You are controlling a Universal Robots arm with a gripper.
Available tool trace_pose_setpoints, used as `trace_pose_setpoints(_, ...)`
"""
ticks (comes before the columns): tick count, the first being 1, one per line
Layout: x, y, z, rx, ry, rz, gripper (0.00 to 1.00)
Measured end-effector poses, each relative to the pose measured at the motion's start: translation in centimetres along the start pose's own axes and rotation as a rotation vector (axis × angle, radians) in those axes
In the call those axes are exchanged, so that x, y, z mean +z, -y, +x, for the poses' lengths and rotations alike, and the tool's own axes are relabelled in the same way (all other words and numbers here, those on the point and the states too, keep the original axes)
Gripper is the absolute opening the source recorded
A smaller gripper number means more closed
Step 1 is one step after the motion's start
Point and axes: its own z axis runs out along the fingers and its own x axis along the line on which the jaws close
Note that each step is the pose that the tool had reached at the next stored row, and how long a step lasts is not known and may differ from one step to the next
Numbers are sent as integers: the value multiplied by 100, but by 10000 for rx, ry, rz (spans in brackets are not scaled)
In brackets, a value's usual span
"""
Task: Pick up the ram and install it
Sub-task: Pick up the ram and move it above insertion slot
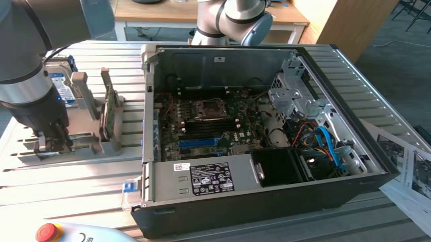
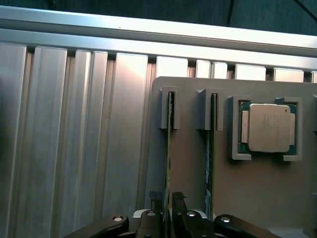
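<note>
Two thin green sticks stand on edge in slots of a grey holder. The ram is the one that runs between my fingertips; the other stick stands parallel beside it. My gripper is down over the ram's near end, with a finger on either side of it, not yet shut on it. In the exterior view my gripper reaches down into the holder at that view's left, beside the open computer case. The black memory slots lie on the motherboard inside the case.
A processor chip sits in its own pocket of the holder. A broader green card and a blue-labelled hard drive stand upright in the holder. A red emergency button and papers lie on the ribbed metal table.
</note>
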Motion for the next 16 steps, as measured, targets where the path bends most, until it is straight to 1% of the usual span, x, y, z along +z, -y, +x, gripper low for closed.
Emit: trace_pose_setpoints(16, -7, 4, 0, -15, -1, 5, 22)
